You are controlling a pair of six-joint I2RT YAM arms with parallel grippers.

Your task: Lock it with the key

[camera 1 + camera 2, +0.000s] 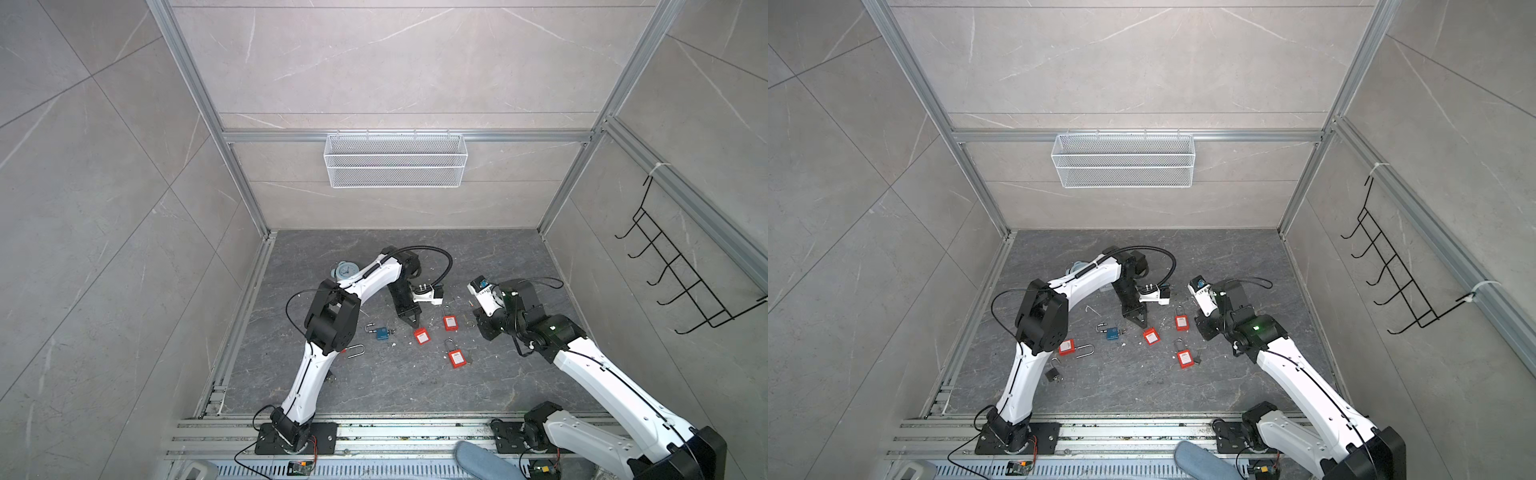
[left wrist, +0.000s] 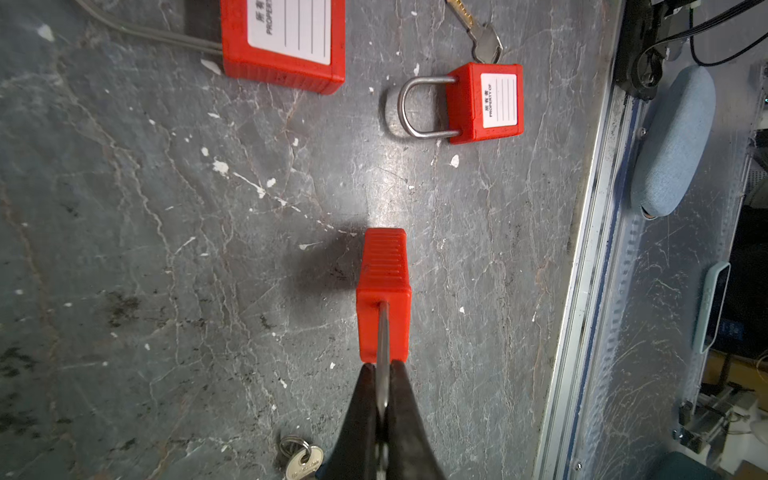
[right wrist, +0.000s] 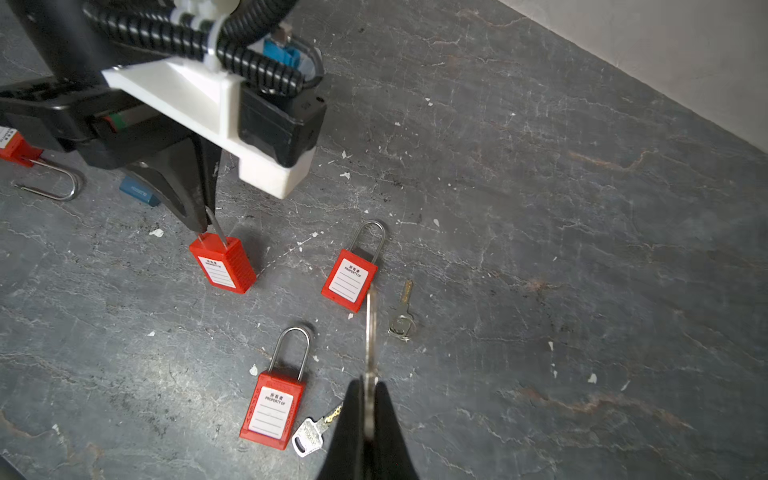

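My left gripper (image 2: 383,370) is shut on the steel shackle (image 2: 383,332) of a red padlock (image 2: 384,286). The padlock's body hangs from the jaws and tilts down to the grey table; it also shows in a top view (image 1: 421,336) and in the right wrist view (image 3: 224,266). My right gripper (image 3: 370,384) is shut on a thin metal key (image 3: 370,332), seen edge on and sticking out past the fingertips. It hovers to the right of the held padlock, apart from it.
Two more red padlocks (image 3: 351,280) (image 3: 272,411) lie flat between the grippers, with loose keys (image 3: 401,322) (image 3: 309,434) beside them. A blue padlock (image 1: 380,332), a long-shackle red padlock (image 1: 1067,347) and a small clock (image 1: 344,271) lie by the left arm. A wire basket (image 1: 395,160) hangs on the back wall.
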